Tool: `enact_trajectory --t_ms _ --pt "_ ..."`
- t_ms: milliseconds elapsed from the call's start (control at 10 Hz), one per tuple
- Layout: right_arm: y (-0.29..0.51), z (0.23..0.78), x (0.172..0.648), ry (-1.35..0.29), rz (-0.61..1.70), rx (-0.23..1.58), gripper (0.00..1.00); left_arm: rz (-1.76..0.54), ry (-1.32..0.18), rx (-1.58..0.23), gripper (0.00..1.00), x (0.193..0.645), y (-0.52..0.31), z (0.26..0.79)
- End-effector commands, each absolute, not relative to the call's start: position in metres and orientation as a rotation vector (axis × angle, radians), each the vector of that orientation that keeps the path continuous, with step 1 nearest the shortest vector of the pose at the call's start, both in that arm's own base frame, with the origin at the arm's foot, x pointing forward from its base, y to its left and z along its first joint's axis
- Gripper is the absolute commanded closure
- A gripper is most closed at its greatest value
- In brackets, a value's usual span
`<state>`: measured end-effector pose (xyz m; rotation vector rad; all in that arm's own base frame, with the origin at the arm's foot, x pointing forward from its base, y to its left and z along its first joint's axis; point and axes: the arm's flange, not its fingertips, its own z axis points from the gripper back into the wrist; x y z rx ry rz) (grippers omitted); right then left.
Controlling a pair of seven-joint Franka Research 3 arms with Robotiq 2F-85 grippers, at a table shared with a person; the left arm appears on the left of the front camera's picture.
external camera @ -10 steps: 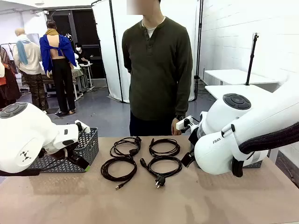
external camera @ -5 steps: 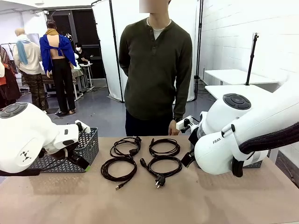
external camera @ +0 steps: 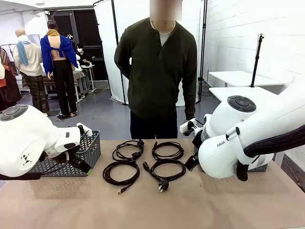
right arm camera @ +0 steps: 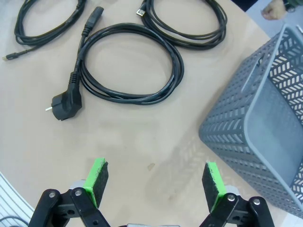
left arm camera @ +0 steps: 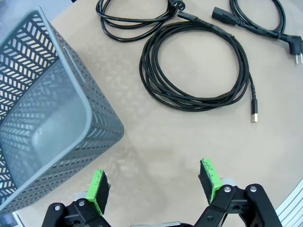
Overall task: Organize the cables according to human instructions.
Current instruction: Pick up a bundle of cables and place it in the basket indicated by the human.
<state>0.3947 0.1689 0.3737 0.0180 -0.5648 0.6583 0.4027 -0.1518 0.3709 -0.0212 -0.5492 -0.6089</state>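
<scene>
1. Four coiled cables lie two-by-two at the middle of the bench, with bare surface toward the near edge.
2. The left tool gapes empty, with the grey basket at 10 o'clock.
3. The right tool is spread empty too, with a second basket at 2 o'clock.

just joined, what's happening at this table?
Nothing is being handled yet. Four coiled cables lie untouched mid-table. The left gripper hovers open and empty by the left basket, the right gripper likewise by the right basket. A person stands at the far side, hands off the table.
</scene>
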Motion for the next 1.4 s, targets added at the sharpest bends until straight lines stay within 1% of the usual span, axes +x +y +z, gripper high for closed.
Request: enact_trajectory --t_ms 0,1000,1300 --pt "0.169 0.374 0.395 -0.565 0.658 0.019 0.0 -0.607 -0.55 -0.022 0.0 0.403 -0.151 0.371" --pt "0.169 0.374 0.395 -0.565 0.658 0.018 0.0 -0.609 -0.549 -0.021 0.0 0.403 -0.152 0.371" --pt "0.16 0.399 0.39 -0.558 0.681 0.049 0.0 -0.696 -0.593 -0.054 0.0 0.397 -0.146 0.399"
